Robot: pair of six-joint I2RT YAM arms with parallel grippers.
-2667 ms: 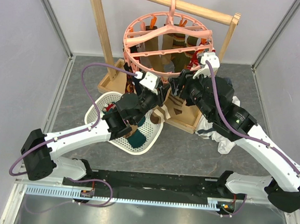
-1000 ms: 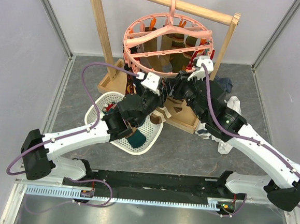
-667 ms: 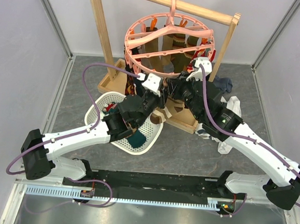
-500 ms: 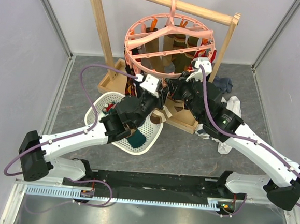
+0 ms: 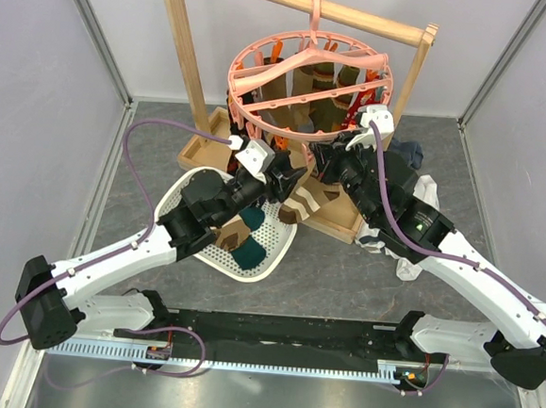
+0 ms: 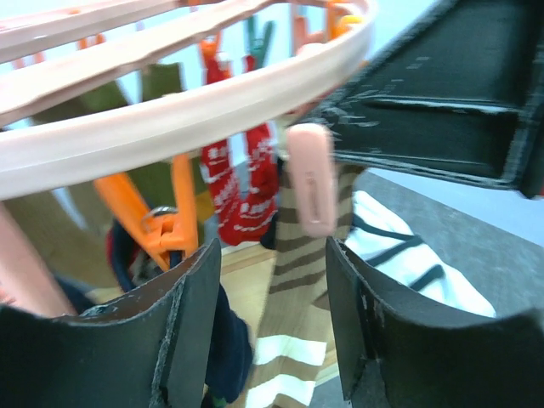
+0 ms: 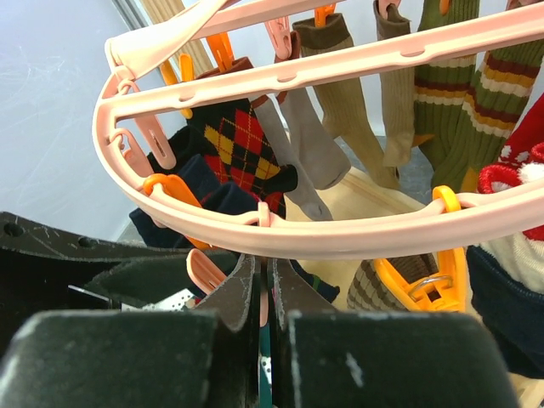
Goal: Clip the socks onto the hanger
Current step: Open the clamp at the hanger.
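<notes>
Most socks up, at least two left in basket [image 5: 166, 207]
Hanger [image 5: 313, 18] at twelve o'clock; striped sock [image 6: 293, 280] clipped between left gripper's [image 6: 272, 259] wide jaws, right gripper [image 7: 263, 276] pinched shut; teal sock [image 5: 248, 255] lies at seven

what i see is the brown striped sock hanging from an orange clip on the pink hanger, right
No: the left wrist view shows the brown striped sock hanging from a pink clip, not an orange one, on the pink ring hanger.

The hanger [image 5: 305, 94] hangs on the rack [image 5: 180, 36], basket [image 5: 272, 234] before it.
</notes>
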